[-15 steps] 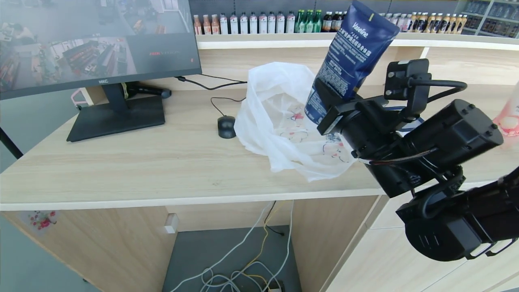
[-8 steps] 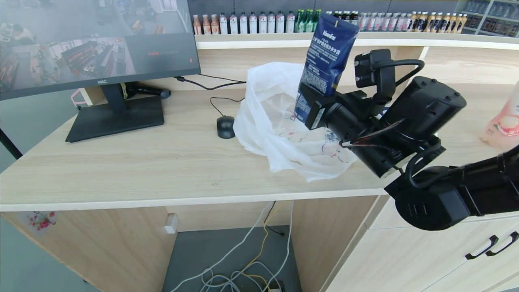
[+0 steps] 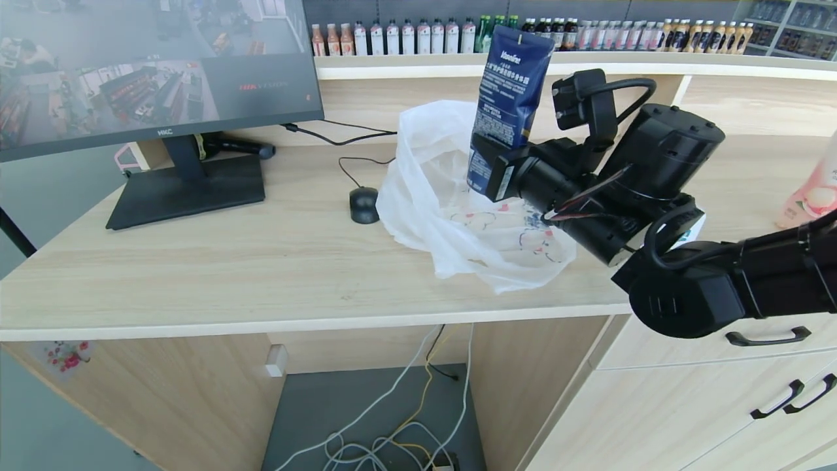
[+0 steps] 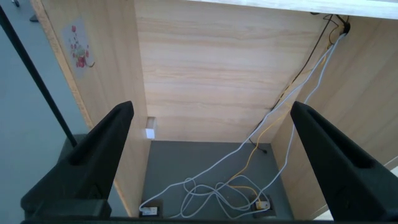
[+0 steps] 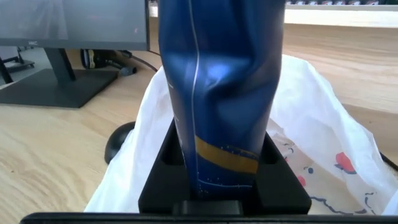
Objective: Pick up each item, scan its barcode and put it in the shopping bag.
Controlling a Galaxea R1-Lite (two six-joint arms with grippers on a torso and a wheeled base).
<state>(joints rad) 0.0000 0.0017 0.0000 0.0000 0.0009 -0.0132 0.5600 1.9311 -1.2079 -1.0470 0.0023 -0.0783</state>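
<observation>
- Worktop (image 3: 261, 261): pale wood; the bag sits on it.
- Bag (image 3: 431, 190) (image 5: 323, 118): thin white plastic with red and blue print, slumped open. It looks limp, so its mouth may fold shut under a dropped load.
- Pouch (image 3: 507, 98) (image 5: 224, 93): dark blue glossy film with white print and a gold band near its lower end. It stands almost upright, its lower end over the right side of the bag; I cannot tell if it touches the bag.
  - Handling, as a judgement: soft and yielding, already creased where squeezed. It is probably filled and top-heavy when held low, and the film is slick.
  - The flat faces of the lower body give the best hold; a firm, even squeeze should stop it sliding or flopping over.
- Right gripper (image 3: 500, 173) (image 5: 221, 168): just above the bag's right side, fingers clamped on the pouch's lower part from both faces.
- Left gripper (image 4: 211, 155): in front of the worktop, about level with it, facing the space under the worktop, fingers wide apart with nothing between them.
- Bottle (image 3: 807, 196): pink, on the worktop well right of the bag; likely another item.
- Mouse (image 3: 365, 204): dark, just left of the bag.
</observation>
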